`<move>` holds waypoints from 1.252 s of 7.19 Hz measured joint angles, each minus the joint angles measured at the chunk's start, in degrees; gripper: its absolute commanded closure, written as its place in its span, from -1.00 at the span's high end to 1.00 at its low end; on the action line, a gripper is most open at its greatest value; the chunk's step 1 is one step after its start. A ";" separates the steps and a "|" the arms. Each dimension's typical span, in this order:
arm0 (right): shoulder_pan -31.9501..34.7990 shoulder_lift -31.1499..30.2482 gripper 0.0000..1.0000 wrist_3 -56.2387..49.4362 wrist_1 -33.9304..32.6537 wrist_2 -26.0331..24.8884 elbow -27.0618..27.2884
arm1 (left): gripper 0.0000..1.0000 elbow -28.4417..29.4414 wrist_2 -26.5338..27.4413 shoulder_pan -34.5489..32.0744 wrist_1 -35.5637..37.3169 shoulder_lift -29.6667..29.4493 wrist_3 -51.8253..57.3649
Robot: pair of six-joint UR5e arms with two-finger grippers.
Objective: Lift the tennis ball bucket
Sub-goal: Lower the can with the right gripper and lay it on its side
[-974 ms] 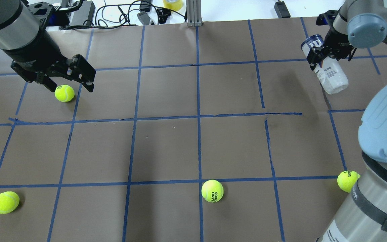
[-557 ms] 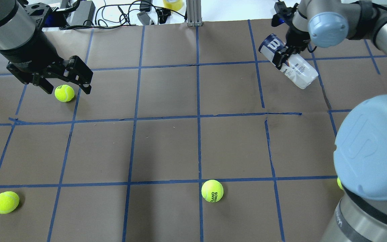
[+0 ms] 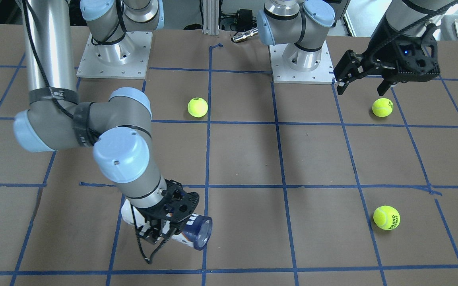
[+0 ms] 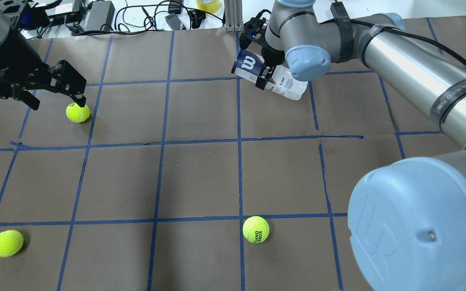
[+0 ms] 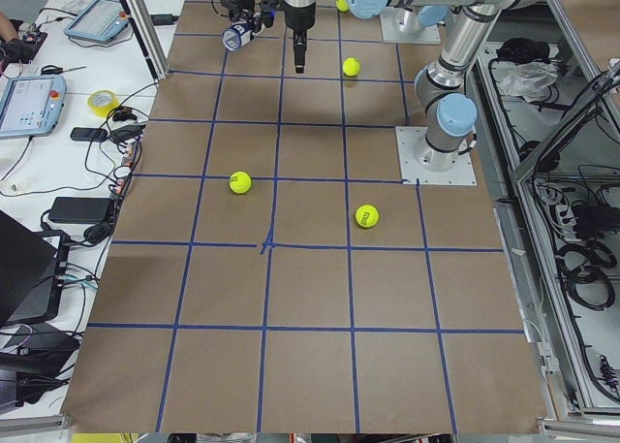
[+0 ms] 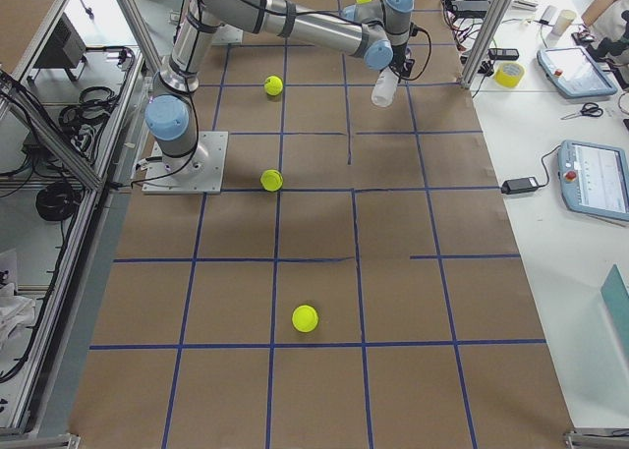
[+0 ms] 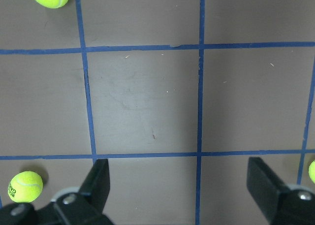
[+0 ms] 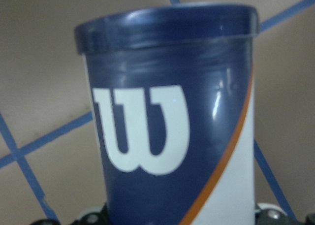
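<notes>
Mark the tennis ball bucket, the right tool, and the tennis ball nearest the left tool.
tennis ball bucket (image 4: 248, 63): overhead exterior view, on the white W of its navy label.
right tool (image 4: 260, 69): overhead exterior view, midway between its fingertips, shut on the bucket.
tennis ball (image 4: 77, 112): overhead exterior view, centre of the ball.

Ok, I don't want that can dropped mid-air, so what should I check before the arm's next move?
1. Right claw shut on the tennis ball bucket: ok, clamped near its navy-rim end.
2. Bucket off the table: ok, the front-facing view shows it held above the paper.
3. Bucket upright: not ok, it is tilted.
4. Grip firm enough to carry: cannot tell.
5. Left claw out of the way: ok, it is open and far off on the other side, above a tennis ball.
</notes>
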 measured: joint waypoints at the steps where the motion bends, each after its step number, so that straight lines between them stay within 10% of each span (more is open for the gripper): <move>1: 3.40 0.32 0.44 -1.17 -0.63 -0.21 0.12 | 1.00 0.01 0.09 2.16 0.66 0.00 2.10; 8: 15.48 5.68 0.45 -2.95 -6.74 -4.92 0.28 | 1.00 -0.37 0.58 5.16 1.26 0.07 6.05; 9: 15.77 6.33 0.75 -2.81 -7.71 -5.09 0.31 | 1.00 -0.48 0.54 5.16 1.26 0.07 6.13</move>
